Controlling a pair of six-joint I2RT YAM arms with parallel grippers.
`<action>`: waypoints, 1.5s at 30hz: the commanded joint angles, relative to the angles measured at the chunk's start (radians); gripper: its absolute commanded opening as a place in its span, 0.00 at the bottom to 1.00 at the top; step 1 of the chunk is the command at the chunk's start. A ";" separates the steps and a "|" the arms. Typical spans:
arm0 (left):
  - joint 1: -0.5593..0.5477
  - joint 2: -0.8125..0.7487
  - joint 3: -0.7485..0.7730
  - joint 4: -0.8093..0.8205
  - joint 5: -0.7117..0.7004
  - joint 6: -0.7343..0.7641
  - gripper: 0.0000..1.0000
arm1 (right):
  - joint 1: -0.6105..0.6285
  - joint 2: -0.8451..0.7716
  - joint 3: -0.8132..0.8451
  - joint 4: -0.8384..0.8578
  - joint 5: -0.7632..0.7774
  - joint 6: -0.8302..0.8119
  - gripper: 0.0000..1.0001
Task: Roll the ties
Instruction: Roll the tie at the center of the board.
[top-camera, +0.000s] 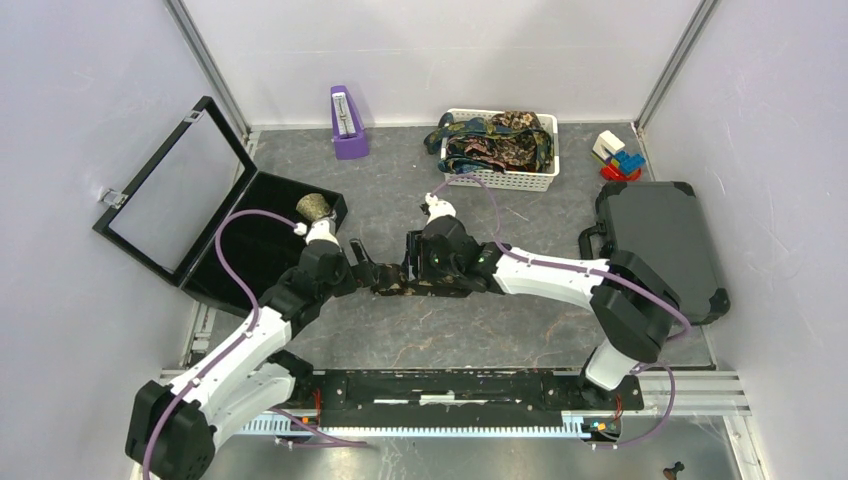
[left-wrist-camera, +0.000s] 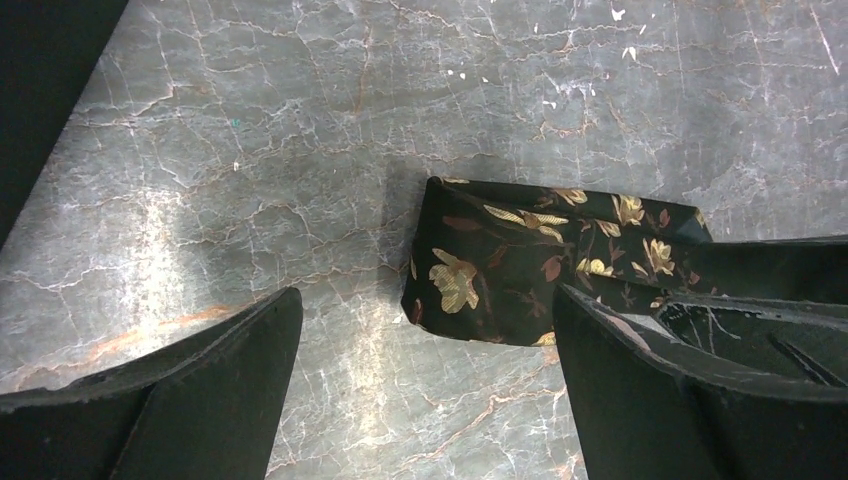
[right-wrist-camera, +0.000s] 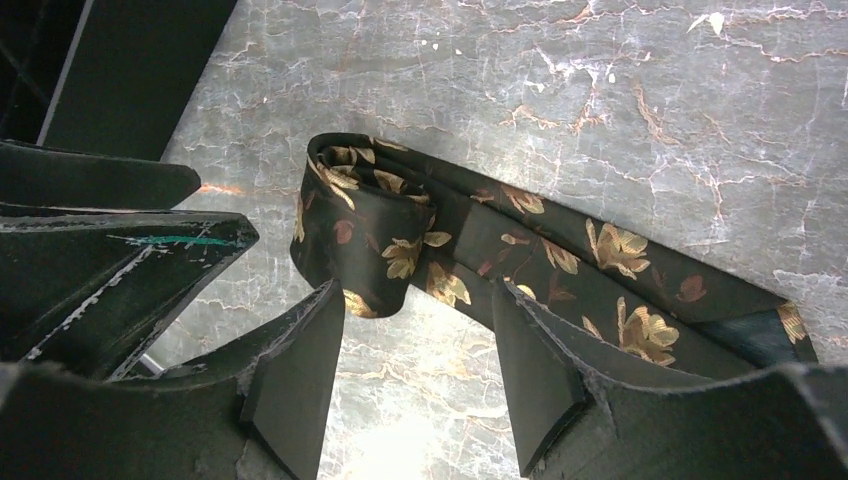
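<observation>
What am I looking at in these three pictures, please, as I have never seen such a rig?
A left arm and a right arm, both robotic, are bolted at the table's near edge. One picture looks down from above and behind them. The other two come from a camera on each wrist, so the dark wedges there are that arm's own fingers. On the table lies a dark floral tie, one end partly rolled. The left fingers and the right fingers are open near that end, gripping nothing. Behind is a white basket of more ties, at the left an open black case and at the right a closed black case.
</observation>
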 joint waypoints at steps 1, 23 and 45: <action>0.040 -0.038 -0.033 0.106 0.080 0.032 1.00 | 0.011 0.039 0.073 -0.038 0.061 0.015 0.64; 0.072 -0.159 -0.117 0.126 0.059 0.011 1.00 | 0.027 0.133 0.148 -0.052 0.071 0.013 0.64; 0.076 -0.133 -0.151 0.169 0.132 -0.006 0.98 | 0.053 0.216 0.192 -0.020 0.054 0.014 0.49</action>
